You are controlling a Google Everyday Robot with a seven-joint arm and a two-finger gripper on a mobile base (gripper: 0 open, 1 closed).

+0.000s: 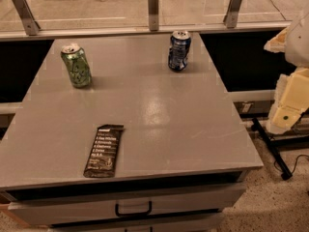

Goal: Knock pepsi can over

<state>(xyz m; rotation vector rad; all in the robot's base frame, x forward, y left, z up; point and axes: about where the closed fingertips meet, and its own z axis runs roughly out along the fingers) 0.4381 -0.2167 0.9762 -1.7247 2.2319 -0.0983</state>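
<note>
The pepsi can [179, 50] is dark blue with white markings and a silver top. It stands upright near the back right of the grey table [159, 124]. My gripper [288, 111] is part of the cream-coloured arm at the right edge of the view. It is off the table's right side, well to the right of the can and nearer the front, and touches nothing.
A green can [76, 65] stands upright at the back left of the table. A dark snack bar [104, 150] lies flat near the front left. A drawer handle [133, 209] shows below the front edge. A railing with metal posts [153, 2] runs behind the table.
</note>
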